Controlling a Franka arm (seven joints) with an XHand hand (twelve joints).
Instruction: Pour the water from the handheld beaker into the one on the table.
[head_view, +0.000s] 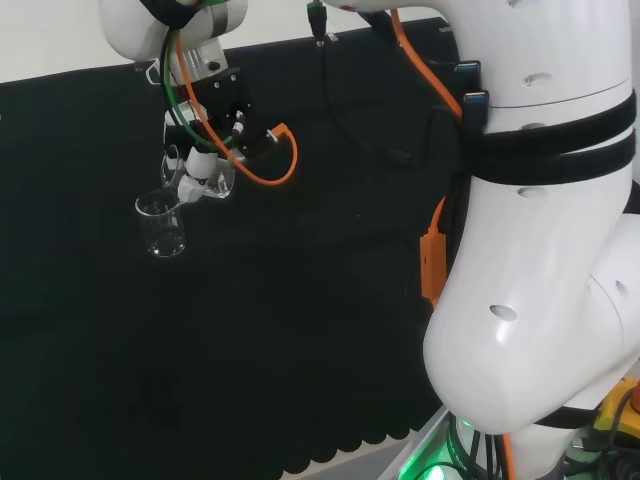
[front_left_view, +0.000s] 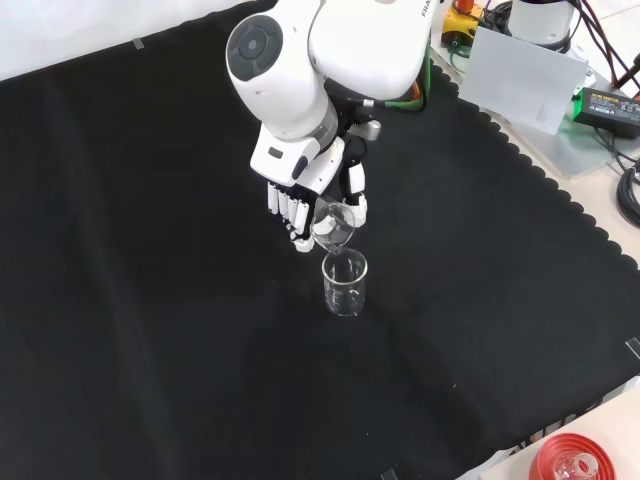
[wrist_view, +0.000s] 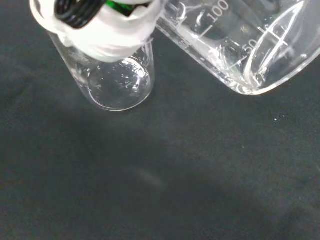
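A clear glass beaker stands upright on the black cloth; it shows also in the head view and close in the wrist view. The hand hangs just above it, fingers curled round a second clear beaker that is tilted with its lip over the standing one's mouth. In the wrist view the held beaker lies steeply tipped, its printed scale showing. In the head view the hand sits right above the standing beaker's rim. I cannot make out the water.
The arm's big white links stand at the head view's right, with orange cable along them. In the front view a red ribbed ring lies at the bottom right corner and a grey box beyond the cloth's scalloped edge.
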